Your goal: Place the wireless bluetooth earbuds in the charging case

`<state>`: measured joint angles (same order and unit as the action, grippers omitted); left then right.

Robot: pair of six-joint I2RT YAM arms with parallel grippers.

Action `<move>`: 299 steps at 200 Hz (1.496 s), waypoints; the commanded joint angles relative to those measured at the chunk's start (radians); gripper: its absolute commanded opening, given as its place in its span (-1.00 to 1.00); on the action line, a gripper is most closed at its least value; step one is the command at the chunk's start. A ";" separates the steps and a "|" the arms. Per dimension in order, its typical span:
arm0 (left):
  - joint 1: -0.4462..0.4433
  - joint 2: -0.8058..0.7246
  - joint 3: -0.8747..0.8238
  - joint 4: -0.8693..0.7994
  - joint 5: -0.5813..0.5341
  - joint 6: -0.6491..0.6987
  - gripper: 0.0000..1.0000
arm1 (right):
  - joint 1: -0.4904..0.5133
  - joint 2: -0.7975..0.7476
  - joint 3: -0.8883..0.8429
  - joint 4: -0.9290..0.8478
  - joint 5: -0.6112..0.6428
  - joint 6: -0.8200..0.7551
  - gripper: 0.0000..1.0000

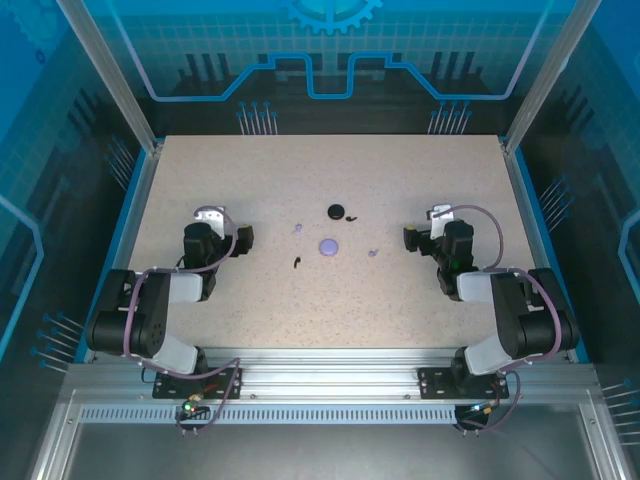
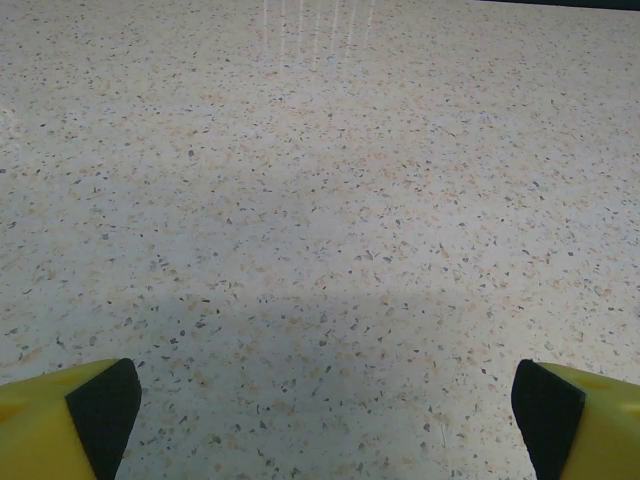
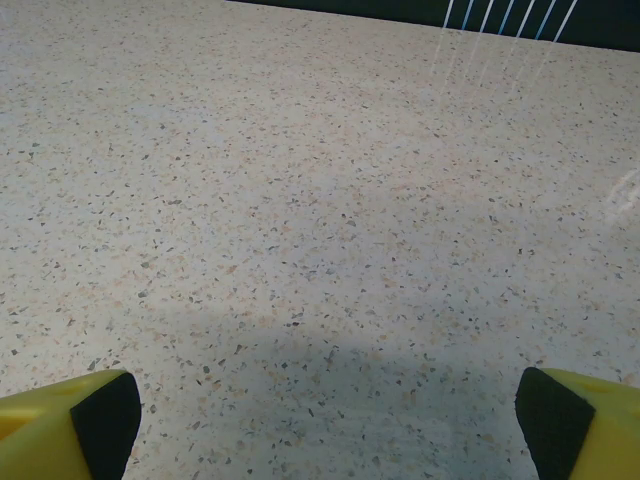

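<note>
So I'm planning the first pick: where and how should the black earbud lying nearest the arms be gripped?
Probably from straight above, fingers closing across the narrow width of the black earbud. It lies on the table, small and elongated, set diagonally, so turn the jaws crosswise to it. The open left gripper sits nearer. Stem and bud are too small to tell apart.

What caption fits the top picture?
Left claw and right claw flank four tiny earbuds, a black case and a lavender case.
</note>
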<state>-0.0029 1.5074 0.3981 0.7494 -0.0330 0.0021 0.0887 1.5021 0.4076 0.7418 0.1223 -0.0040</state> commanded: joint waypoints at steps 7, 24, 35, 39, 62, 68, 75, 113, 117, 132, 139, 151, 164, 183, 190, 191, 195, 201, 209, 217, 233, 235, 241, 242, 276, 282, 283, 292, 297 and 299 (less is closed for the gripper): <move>0.000 0.005 0.025 0.019 -0.010 0.000 0.98 | -0.018 0.001 0.019 0.019 -0.007 0.005 1.00; 0.001 0.005 0.025 0.018 -0.010 -0.001 0.98 | -0.018 0.001 0.019 0.019 -0.007 0.005 1.00; 0.001 0.005 0.025 0.018 -0.010 -0.002 0.98 | -0.017 0.001 0.019 0.019 -0.008 0.005 1.00; 0.001 0.006 0.025 0.019 -0.010 -0.002 0.98 | -0.017 0.001 0.019 0.019 -0.008 0.004 1.00; 0.001 0.005 0.024 0.018 -0.010 -0.002 0.98 | -0.017 0.001 0.019 0.019 -0.007 0.004 1.00; 0.001 0.006 0.024 0.018 -0.011 -0.001 0.98 | -0.017 0.001 0.019 0.020 -0.007 0.004 1.00; 0.001 0.005 0.025 0.018 -0.010 -0.001 0.98 | -0.018 0.001 0.019 0.019 -0.008 0.004 1.00; 0.001 0.006 0.024 0.018 -0.010 -0.002 0.98 | -0.018 0.001 0.019 0.019 -0.008 0.004 1.00; 0.001 0.005 0.025 0.018 -0.011 -0.002 0.98 | -0.018 0.000 0.019 0.019 -0.007 0.005 1.00; 0.001 -0.002 0.033 0.000 -0.011 -0.002 0.98 | -0.017 -0.001 0.020 0.022 -0.011 0.004 1.00; 0.002 -0.014 0.045 -0.031 -0.011 -0.002 0.98 | -0.017 -0.014 0.038 -0.022 -0.022 -0.001 1.00; 0.001 -0.043 0.057 -0.079 -0.028 -0.009 0.98 | -0.013 -0.050 0.078 -0.123 -0.013 0.000 1.00; 0.001 -0.081 0.042 -0.089 -0.060 -0.024 0.98 | -0.012 -0.079 0.093 -0.177 0.044 0.024 1.00; 0.001 -0.181 0.059 -0.226 -0.113 -0.077 0.98 | -0.013 -0.127 0.154 -0.348 0.090 0.081 1.00; 0.001 -0.217 0.082 -0.308 -0.123 -0.102 0.98 | -0.013 -0.141 0.183 -0.418 0.090 0.101 1.00; 0.001 -0.221 0.084 -0.319 -0.125 -0.105 0.98 | -0.013 -0.143 0.186 -0.428 0.088 0.102 1.00; 0.002 -0.238 0.095 -0.358 -0.123 -0.114 0.98 | -0.012 -0.149 0.198 -0.458 0.082 0.109 1.00; 0.001 -0.260 0.111 -0.411 -0.120 -0.127 0.98 | -0.012 -0.162 0.212 -0.510 0.071 0.115 1.00; 0.001 -0.290 0.137 -0.497 -0.114 -0.157 0.98 | -0.009 -0.178 0.228 -0.562 0.059 0.129 1.00; 0.001 -0.320 0.167 -0.587 -0.100 -0.192 0.98 | -0.008 -0.198 0.252 -0.627 0.042 0.152 1.00; 0.000 -0.384 0.206 -0.736 -0.028 -0.240 0.98 | -0.010 -0.230 0.318 -0.795 -0.030 0.183 1.00; 0.000 -0.391 0.209 -0.749 -0.019 -0.248 0.98 | -0.010 -0.233 0.326 -0.813 -0.044 0.185 1.00; 0.000 -0.411 0.215 -0.783 0.013 -0.273 0.98 | -0.010 -0.240 0.346 -0.863 -0.087 0.189 1.00; 0.000 -0.414 0.216 -0.788 0.020 -0.275 0.98 | -0.010 -0.241 0.348 -0.869 -0.093 0.190 1.00; -0.054 -0.469 0.237 -0.885 0.213 -0.367 0.98 | 0.033 -0.253 0.407 -1.038 -0.277 0.204 1.00; -0.080 -0.468 0.246 -0.899 0.223 -0.375 0.98 | 0.051 -0.253 0.415 -1.062 -0.296 0.201 1.00; -0.085 -0.467 0.248 -0.902 0.225 -0.377 0.98 | 0.053 -0.253 0.417 -1.067 -0.298 0.200 1.00; -0.121 -0.457 0.265 -0.924 0.245 -0.387 0.98 | 0.080 -0.250 0.426 -1.092 -0.317 0.203 1.00; -0.138 -0.448 0.274 -0.932 0.258 -0.393 0.98 | 0.095 -0.247 0.430 -1.100 -0.327 0.209 1.00; -0.146 -0.443 0.279 -0.935 0.264 -0.395 0.97 | 0.099 -0.245 0.432 -1.102 -0.333 0.211 1.00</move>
<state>-0.0750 1.0519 0.6186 -0.0559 0.0967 -0.3172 0.1265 1.2602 0.8017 -0.1917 -0.0811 0.1776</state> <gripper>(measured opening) 0.989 0.999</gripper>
